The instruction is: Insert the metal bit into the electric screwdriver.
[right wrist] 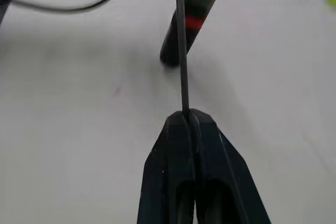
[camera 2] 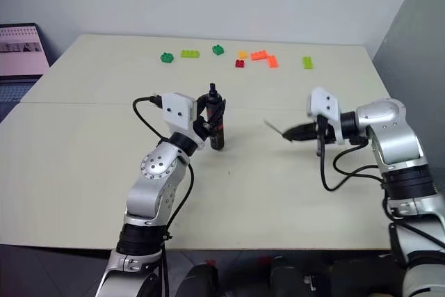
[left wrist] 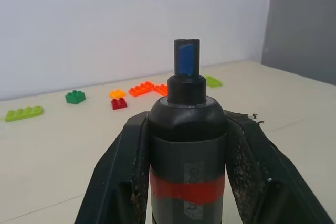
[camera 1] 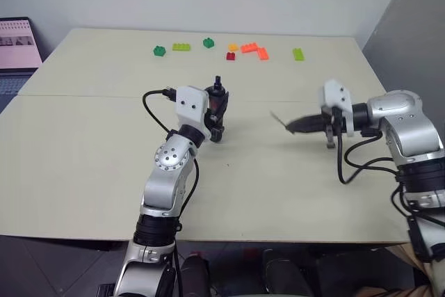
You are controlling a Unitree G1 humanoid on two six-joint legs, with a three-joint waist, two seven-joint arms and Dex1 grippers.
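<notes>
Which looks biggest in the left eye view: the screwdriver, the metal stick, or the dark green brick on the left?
1. Electric screwdriver, held by the left gripper.
2. Metal bit, thin, held by the right gripper.
3. Dark green brick, though it sits farther from the camera, so ranking it below the bit is unsure.

In the left wrist view, the electric screwdriver (left wrist: 187, 145) is cut off at the bottom edge, and the left claw's fingers (left wrist: 123, 182) cover its flanks. In the right wrist view, the metal bit (right wrist: 181, 45) runs out past the top edge, so its far end cannot be seen; its near end is buried between the right claw's fingers (right wrist: 168, 171). From the head views the bit (camera 1: 277, 119) is a thin blurred streak, perhaps tilted. A laptop (camera 1: 15, 53) is cropped by the left edge.
</notes>
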